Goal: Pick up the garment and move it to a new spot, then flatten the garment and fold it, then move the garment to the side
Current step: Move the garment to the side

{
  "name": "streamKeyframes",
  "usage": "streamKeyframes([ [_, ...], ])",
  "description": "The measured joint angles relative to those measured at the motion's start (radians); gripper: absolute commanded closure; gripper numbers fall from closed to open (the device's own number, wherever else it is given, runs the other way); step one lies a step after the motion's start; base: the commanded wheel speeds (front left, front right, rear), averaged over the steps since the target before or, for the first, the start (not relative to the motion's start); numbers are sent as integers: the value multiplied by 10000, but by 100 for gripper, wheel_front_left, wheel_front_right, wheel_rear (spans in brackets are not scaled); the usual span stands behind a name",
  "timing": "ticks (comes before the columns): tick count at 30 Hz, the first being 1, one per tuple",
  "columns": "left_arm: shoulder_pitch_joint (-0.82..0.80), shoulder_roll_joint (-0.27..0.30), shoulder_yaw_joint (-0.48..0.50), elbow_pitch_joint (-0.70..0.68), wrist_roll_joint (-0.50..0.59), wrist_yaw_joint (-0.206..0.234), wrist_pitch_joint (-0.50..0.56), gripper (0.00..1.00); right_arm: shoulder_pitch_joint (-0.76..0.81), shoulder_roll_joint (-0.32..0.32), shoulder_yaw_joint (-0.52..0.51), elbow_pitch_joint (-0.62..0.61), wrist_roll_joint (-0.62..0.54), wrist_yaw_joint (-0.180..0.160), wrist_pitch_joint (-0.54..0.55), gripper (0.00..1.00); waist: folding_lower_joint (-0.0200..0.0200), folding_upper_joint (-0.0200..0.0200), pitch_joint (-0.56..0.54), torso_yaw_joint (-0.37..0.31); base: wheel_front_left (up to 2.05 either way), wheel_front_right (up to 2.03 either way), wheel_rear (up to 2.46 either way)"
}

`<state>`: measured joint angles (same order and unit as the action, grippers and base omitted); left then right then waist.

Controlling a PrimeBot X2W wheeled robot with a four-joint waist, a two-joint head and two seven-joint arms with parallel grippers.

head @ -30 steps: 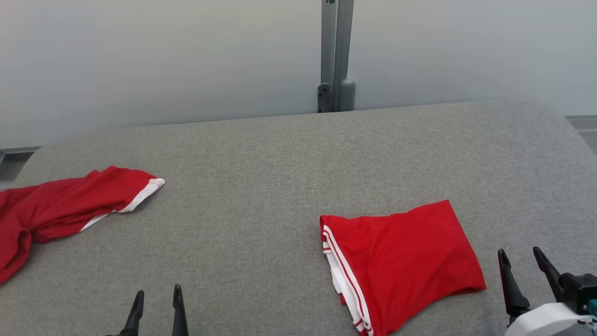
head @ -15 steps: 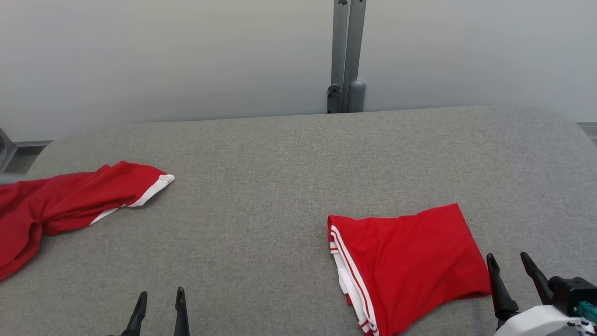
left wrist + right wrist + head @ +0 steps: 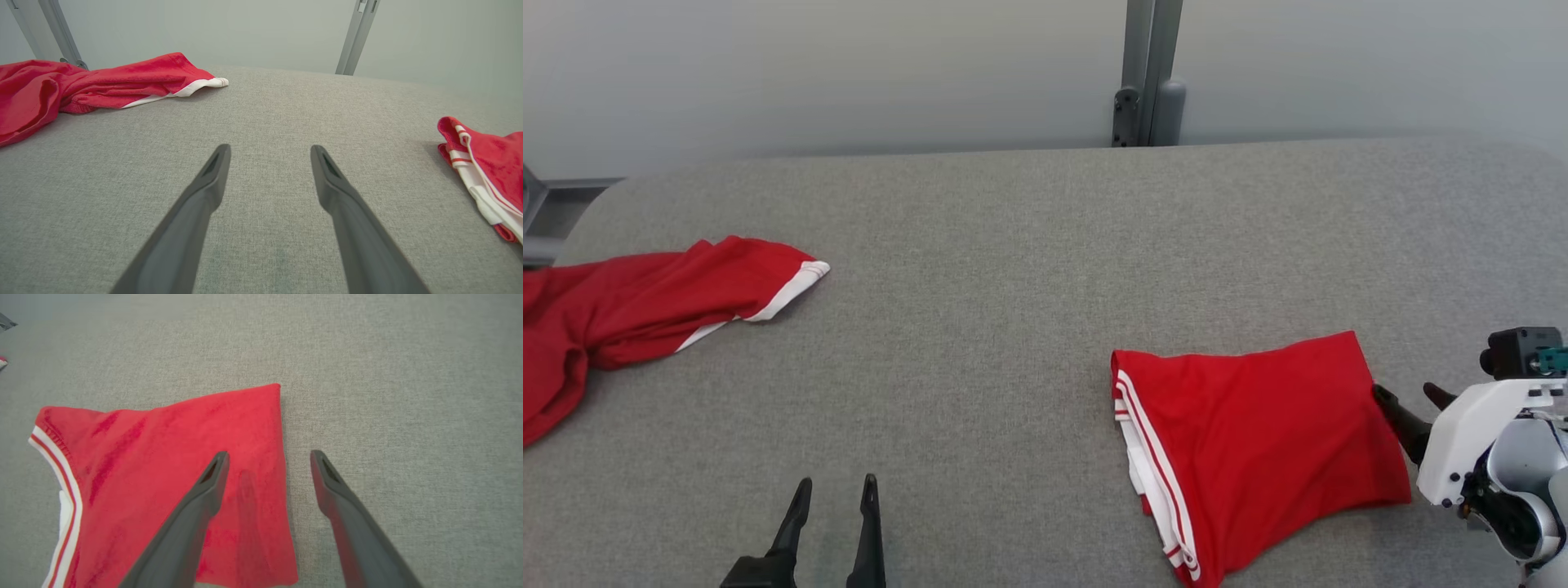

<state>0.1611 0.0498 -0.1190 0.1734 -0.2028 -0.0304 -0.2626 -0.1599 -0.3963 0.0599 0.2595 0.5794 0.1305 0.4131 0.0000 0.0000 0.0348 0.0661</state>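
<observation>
The right pincer (image 3: 1409, 402) hangs with its two dark fingers spread wide and nothing between them. From its own wrist camera the right pincer (image 3: 267, 455) straddles the plain right-hand edge of the folded garment (image 3: 175, 469): one finger is over the red cloth, the other over the bare grey surface (image 3: 408, 416). Whether a tip presses the cloth I cannot tell. From the head camera, the dark tips poke out past the white wrist housing, right at that same edge.

The folded garment (image 3: 1258, 441) lies flat on the right, near side of the surface (image 3: 1013, 286). It is a little longer side to side, its white-striped hem pointing to the robot's left and slanting towards the near edge.

The left pincer (image 3: 837, 482) is well apart from it, low at the near left, also fully spread and holding nothing. Its wrist camera looks between the fingers of the left pincer (image 3: 269, 147) and catches the stacked white layers at the hem of the folded garment (image 3: 490, 163). It also takes in a crumpled garment (image 3: 81, 81), red with a white cuff, at the far left.

From the head camera the crumpled garment (image 3: 645, 302) trails off the left edge, and a grey post (image 3: 1147, 73) stands behind the surface.
</observation>
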Motion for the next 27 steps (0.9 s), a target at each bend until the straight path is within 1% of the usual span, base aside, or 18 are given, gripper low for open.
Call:
streamKeyframes([
  [6, -424, 2, -360, 19, -98, 163, 0, 0, -621, 138, 161, 1264, -249, 0, 541, 0, 0, 0, 677, 349, 0, 0, 0],
  [10, -604, 0, -506, 63, -146, 244, 0, 0, -896, 245, 332, 1843, -69, 0, 554, 0, 0, 0, 1012, 644, 0, 0, 0],
  [11, -636, 0, -523, 61, -174, 268, 0, 0, -969, 263, 337, 1877, 132, 0, 493, 16, 0, 0, 1080, 708, 0, 0, 0],
  [12, -657, 0, -520, 58, -201, 280, 0, 0, -1040, 290, 359, 1875, 408, 0, 382, 100, 0, 0, 1155, 772, 0, 0, 0],
  [14, -658, 0, -516, 38, -222, 313, 0, 0, -1131, 251, 523, 1818, 752, 0, 320, 100, 0, 0, 1278, 843, 0, 0, 0],
  [16, -658, 2, -510, -2, -222, 337, 0, 0, -1164, 79, 627, 1705, 1074, 0, 182, 100, 1, 0, 1385, 843, 0, 0, 0],
  [19, -659, 0, -470, -61, -224, 384, -2, 0, -1347, -176, 763, 1582, 1304, 4, -178, 100, 1, 0, 1468, 674, 0, 0, 0],
  [22, -673, 2, -391, -125, -224, 397, 0, 0, -1835, -545, 836, 1561, 1243, 10, -564, 100, 0, 0, 1542, 360, 0, 0, 0],
  [27, -986, 0, -286, -364, -86, 405, -2, 0, -3006, -1289, 940, 1906, 560, 10, -1172, 100, 0, 0, 1732, -446, 0, 0, 0],
])
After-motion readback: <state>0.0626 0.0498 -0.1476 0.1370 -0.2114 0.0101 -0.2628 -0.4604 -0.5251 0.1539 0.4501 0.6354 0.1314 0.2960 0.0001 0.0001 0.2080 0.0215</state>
